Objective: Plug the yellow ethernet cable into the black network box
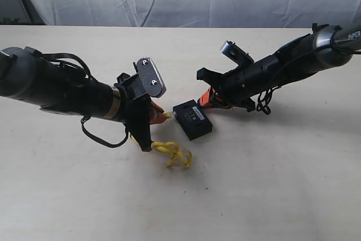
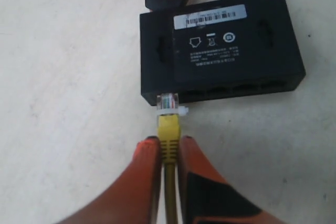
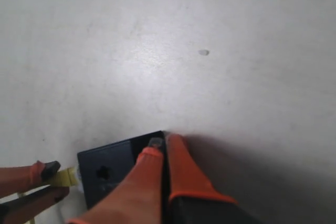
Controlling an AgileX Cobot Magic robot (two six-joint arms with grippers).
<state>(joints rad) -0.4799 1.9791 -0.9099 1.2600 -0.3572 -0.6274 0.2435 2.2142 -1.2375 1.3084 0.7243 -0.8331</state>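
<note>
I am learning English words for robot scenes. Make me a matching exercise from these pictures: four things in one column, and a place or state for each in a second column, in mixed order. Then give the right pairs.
Column A
1. thin yellow ethernet cable
2. small flat black plastic network box
3. left gripper
4. right gripper

Column B
a. fingers together at the box's rear corner
b. lies flat on the table, white label up
c. its clear plug is at the box's end port
d. shut on the cable just behind the plug

Pairs: 1-c, 2-b, 3-d, 4-a
</note>
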